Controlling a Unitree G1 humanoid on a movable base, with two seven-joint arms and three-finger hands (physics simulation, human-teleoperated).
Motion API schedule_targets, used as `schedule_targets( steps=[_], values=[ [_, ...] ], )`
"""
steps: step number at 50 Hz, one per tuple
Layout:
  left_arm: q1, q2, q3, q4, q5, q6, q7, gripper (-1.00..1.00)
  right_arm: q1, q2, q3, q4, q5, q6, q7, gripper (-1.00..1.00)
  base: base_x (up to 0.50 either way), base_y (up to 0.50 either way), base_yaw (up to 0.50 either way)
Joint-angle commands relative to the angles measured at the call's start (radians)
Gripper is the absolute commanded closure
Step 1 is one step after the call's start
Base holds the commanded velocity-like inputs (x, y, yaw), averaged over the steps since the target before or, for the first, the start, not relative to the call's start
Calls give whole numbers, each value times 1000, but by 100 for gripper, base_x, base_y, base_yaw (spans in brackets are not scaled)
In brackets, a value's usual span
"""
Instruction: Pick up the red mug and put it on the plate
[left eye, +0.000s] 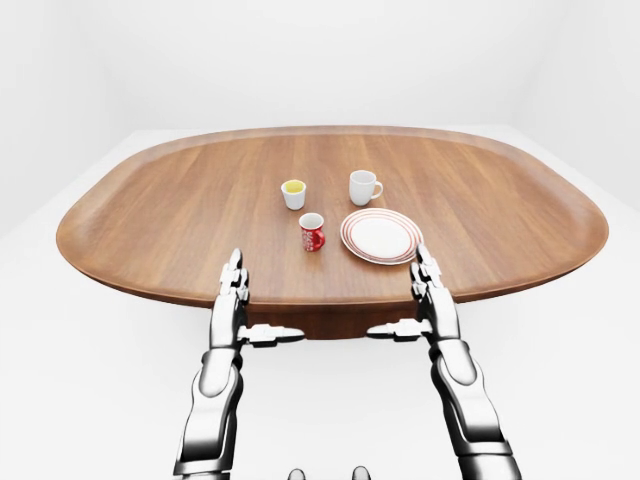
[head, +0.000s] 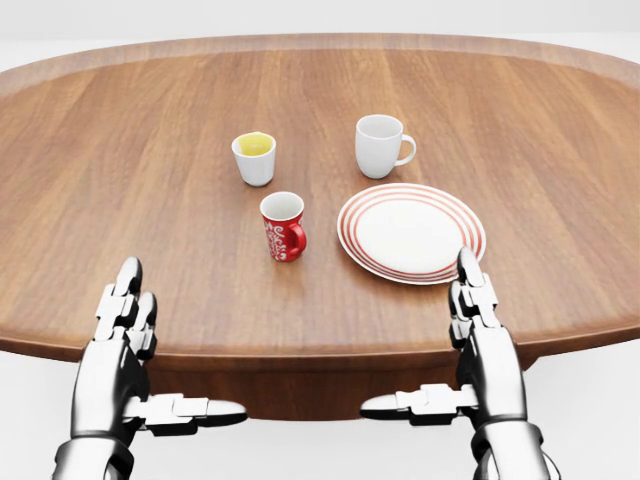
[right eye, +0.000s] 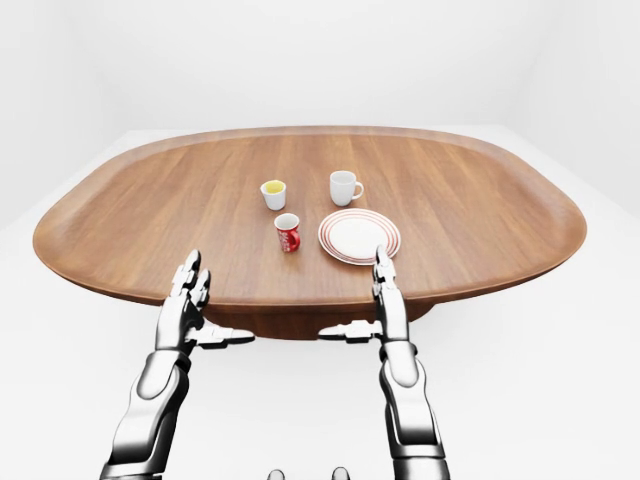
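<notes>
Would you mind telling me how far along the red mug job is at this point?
Nothing is done yet: the red mug stands on the table, left of the empty plate. Nothing is in hand; the left robot hand and right robot hand are open at the near edge. Reaching, grasping and placing all remain.

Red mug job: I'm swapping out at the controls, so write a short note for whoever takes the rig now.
Left hand: open, holding nothing, at the table's near edge.
Right hand: open, holding nothing, its fingers just below the plate in the head view.
Red mug: upright on the table, handle to the view's right, left of the red-striped plate and apart from it.
Also there: a white cup with a yellow inside and a white mug, both above them in the view.
Done: nothing grasped.
Left: reach, grip the red mug, lift it, set it on the plate.
</notes>
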Motion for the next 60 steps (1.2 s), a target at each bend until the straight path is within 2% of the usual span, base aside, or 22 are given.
schedule_targets(
  steps=[1, 5, 7, 9, 14, 21, 25, 46, 60],
  values=[
    [-54, 11, 11, 51, -12, 34, -7, -100, -94, -29, -38, 77, 9, 34, -3, -100, 0, 0, 0],
    [-90, 19, 20, 37, -5, 38, 2, -100, -163, -50, -55, 131, 29, 64, 12, -100, 0, 0, 0],
    [-121, 25, 27, 1, -3, 38, 12, -100, -187, -57, -51, 134, 23, 93, 22, -100, 0, 0, 0],
    [-135, 28, 32, -18, -8, 38, 12, -100, -192, -59, -52, 125, 25, 98, 28, -100, 0, 0, 0],
    [-232, 51, 56, 12, -26, 38, 19, -100, -201, -66, -60, 53, 41, 98, 54, -100, 0, 0, 0],
    [-250, 65, 62, -64, -29, 38, 22, -100, -205, -81, -77, -49, 31, 98, 59, -100, 0, 0, 0],
    [-315, 80, 70, 39, -21, 38, 29, -100, -206, -86, -83, -96, 45, 98, 83, -100, 0, 0, 0],
    [-321, 81, 65, -15, -10, 38, 31, -100, -227, -99, -91, -126, 31, 98, 87, -100, 0, 0, 0],
    [-293, 74, 57, -79, -5, 38, 29, -100, -225, -93, -84, -140, 10, 98, 93, -100, 22, 0, 0]
  ],
)
